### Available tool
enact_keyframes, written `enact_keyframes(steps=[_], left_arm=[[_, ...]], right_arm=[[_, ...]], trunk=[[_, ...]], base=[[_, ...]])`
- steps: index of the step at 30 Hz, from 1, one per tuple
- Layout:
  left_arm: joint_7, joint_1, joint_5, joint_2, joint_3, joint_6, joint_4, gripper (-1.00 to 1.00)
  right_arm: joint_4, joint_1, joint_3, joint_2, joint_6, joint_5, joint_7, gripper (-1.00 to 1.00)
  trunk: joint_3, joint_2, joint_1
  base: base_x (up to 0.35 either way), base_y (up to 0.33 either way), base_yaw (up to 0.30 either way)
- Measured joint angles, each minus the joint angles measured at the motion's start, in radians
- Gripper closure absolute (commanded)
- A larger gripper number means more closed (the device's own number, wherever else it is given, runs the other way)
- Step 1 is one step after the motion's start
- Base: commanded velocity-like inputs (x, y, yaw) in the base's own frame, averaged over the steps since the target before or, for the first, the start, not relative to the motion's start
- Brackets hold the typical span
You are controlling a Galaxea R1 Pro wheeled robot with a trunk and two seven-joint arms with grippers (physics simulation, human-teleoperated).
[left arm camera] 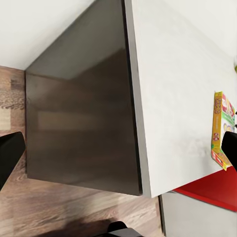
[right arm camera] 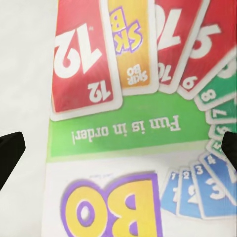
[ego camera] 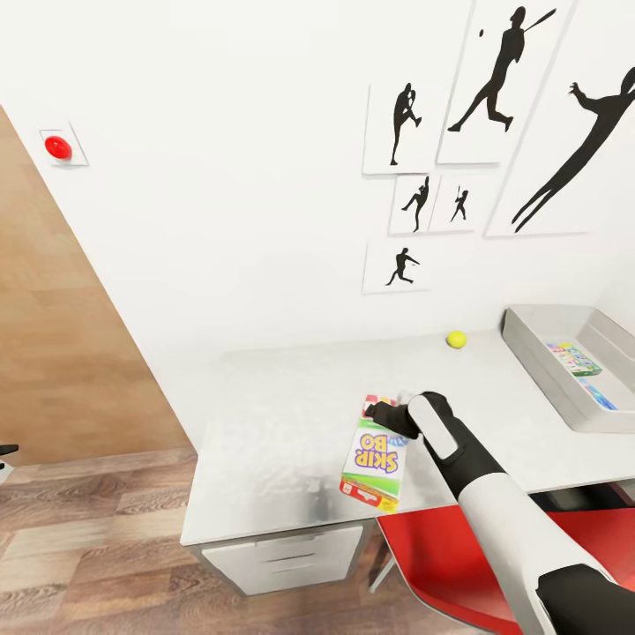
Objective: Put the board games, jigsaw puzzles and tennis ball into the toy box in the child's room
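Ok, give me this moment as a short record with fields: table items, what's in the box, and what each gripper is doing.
table: pale grey top
game: Skip-Bo box lying flat near the table's front edge
ball: on the table near the wall, left of the toy box
toy box: at the table's right end, colourful flat items inside
right gripper: open, over the game's far end, fingers either side of its cover
left gripper: open, off the table's end
chair: red, under the table
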Motion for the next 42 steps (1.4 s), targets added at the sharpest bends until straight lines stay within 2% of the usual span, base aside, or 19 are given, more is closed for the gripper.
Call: enact_keyframes(steps=[7, 25, 35, 42], left_arm=[[0.0, 0.0, 0.0, 0.0, 0.0, 0.0, -0.001, -1.0], [0.0, 0.0, 0.0, 0.0, 0.0, 0.0, 0.0, -1.0], [0.0, 0.0, 0.001, -0.001, 0.0, 0.0, -0.001, -1.0], [0.0, 0.0, 0.0, -0.001, 0.0, 0.0, 0.0, -1.0]], right_arm=[[0.0, 0.0, 0.0, 0.005, -0.001, 0.037, -0.001, -1.0], [0.001, 0.0, -0.001, 0.005, -0.004, 0.05, -0.009, -1.0], [-0.002, 0.0, -0.003, 0.006, -0.006, 0.112, -0.013, -1.0], [-0.005, 0.0, -0.003, 0.006, -0.007, 0.122, -0.017, -1.0]], trunk=[[0.0, 0.0, 0.0], [-0.002, 0.0, 0.0], [-0.005, 0.0, 0.0], [-0.005, 0.0, 0.0]], base=[[0.0, 0.0, 0.0], [0.0, 0.0, 0.0], [0.0, 0.0, 0.0], [0.0, 0.0, 0.0]])
